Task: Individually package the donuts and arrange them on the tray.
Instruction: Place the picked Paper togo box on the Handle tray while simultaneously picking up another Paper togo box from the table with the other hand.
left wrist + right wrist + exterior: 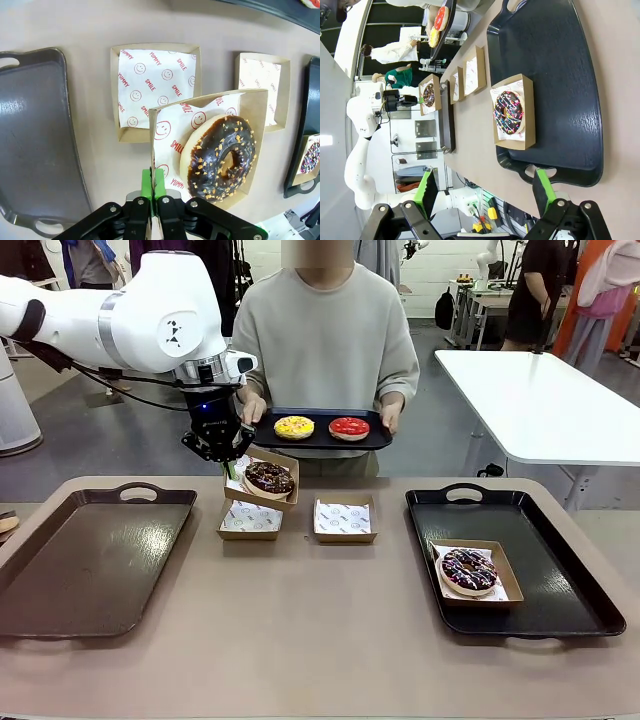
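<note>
— Left wrist view: what do we hold?
— Our left gripper [154,184] is pinched tight on one wall of a paper box [257,140] carrying the nut-topped chocolate donut [207,167]. It hangs tilted above an empty box [155,90] near the counter's far edge.
— Which way does it lie?
— Off our fingers toward the counter's right edge, where the right tray [560,570] holds the sprinkled donut [452,568]. It's a ring, so no long axis.
— And our right gripper [484,175]?
— Spread wide, empty, beside that tray's handle; we judge it the nearer arm.
</note>
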Robot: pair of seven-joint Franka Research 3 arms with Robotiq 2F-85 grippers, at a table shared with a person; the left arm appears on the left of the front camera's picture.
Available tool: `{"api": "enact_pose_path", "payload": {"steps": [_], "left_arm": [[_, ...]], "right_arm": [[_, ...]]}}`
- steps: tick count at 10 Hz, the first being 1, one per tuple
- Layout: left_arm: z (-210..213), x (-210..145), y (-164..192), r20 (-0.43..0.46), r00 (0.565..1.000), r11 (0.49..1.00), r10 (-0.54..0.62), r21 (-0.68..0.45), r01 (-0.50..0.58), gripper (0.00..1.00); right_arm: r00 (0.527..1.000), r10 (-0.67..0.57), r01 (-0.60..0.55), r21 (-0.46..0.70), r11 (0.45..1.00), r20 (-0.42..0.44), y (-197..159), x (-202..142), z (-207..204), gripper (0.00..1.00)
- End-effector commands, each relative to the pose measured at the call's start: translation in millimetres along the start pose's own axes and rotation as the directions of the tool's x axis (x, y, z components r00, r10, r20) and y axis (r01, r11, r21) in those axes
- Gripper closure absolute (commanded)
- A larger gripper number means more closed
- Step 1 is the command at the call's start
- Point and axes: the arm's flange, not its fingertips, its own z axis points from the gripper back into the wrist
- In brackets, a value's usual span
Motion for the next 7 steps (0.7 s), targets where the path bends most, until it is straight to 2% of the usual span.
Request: {"api": "enact_pose_path", "payload": {"steps": [1,2,3,7], "left_arm": [[1,-4,2,0.005,1.0,1.0,0.002,-0.002,-0.002,1.0],[0,0,0,0.0,1.0,1.0,0.0,0.0,0.0,0.99],[5,-1,10,0.003,0.998,0.998,-0.058,-0.029,0.058,0.99],[32,-30,74,0.021,0.992,0.989,-0.125,-0.078,0.127,0.99]], "right_arm": [[1.0,0.001,-0.001,0.009,1.0,-0.005,-1,-2,1,0.0],[1.0,0.0,0.0,0.0,1.0,0.0,0,0,0,0.0],[0.995,0.069,-0.073,-0.047,0.996,-0.072,12,7,-11,0.0],[0.982,0.097,-0.132,-0.225,0.965,-0.161,108,52,-72,0.0]]}}
